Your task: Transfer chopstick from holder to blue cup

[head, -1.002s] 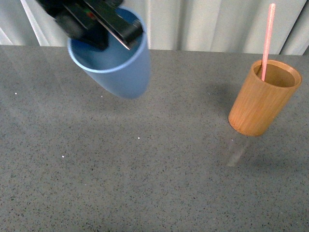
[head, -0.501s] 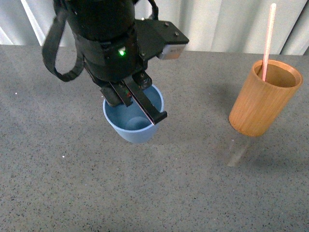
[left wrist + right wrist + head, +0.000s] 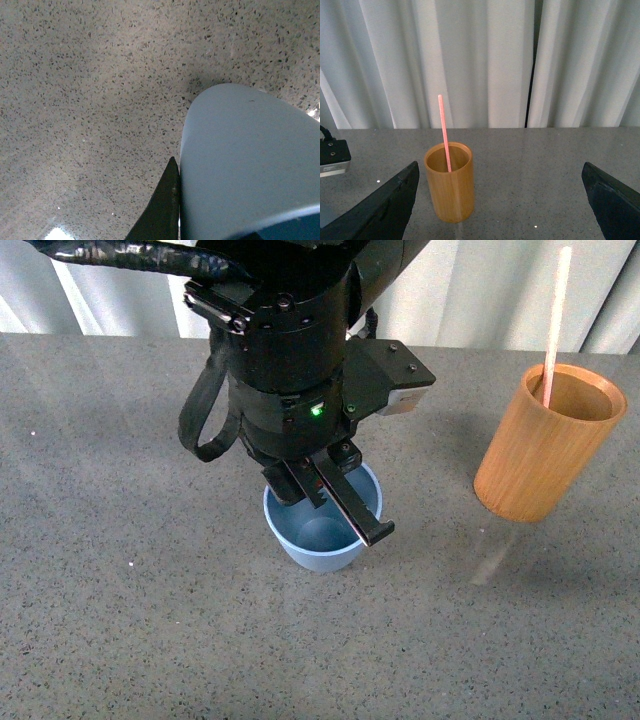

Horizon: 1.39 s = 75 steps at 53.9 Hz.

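At the right side of the table [image 3: 120, 620], the pink chopstick [image 3: 553, 325] stands in the wooden holder [image 3: 545, 445]. Its long axis is close to vertical, with a slight lean. The lower end is inside the holder and the upper end points up, well clear of the rim. The holder itself stands upright.

The blue cup [image 3: 325, 535] is upright near the table's centre, mouth up, well apart from the holder. The left gripper [image 3: 330, 515] grips the cup wall: one finger reaches inside the cup, and the other lies against its outer face, as the left wrist view shows.

The right gripper [image 3: 500, 200] is spread wide and holds nothing. It faces the holder from a distance.

The tabletop is grey speckled stone. White pleated curtains [image 3: 485, 60] hang behind its far edge.
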Each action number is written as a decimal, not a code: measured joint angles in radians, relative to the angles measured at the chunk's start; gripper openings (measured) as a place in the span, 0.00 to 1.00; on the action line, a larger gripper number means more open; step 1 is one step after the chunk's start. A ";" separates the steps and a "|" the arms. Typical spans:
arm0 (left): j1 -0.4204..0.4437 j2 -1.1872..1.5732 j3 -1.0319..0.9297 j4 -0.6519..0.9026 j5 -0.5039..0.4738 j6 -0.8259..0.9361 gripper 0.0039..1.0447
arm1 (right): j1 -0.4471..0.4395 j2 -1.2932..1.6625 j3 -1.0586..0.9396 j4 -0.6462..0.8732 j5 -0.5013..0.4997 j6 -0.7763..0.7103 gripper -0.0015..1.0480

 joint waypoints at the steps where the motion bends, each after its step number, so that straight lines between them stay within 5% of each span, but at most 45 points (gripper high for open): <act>1: -0.001 0.002 0.002 0.000 0.000 -0.002 0.03 | 0.000 0.000 0.000 0.000 0.000 0.000 0.90; 35: -0.021 0.060 0.086 0.015 0.004 -0.030 0.03 | 0.000 0.000 0.000 0.000 0.000 0.000 0.90; 45: -0.018 0.061 0.093 0.026 -0.001 -0.039 0.39 | 0.000 0.000 0.000 0.000 0.000 0.000 0.90; 66: 0.005 0.060 0.102 0.029 -0.004 -0.035 0.92 | 0.000 0.000 0.000 0.000 0.000 0.000 0.90; 75: 0.019 0.043 0.102 0.028 -0.014 -0.029 0.93 | 0.000 0.000 0.000 0.000 0.000 0.000 0.90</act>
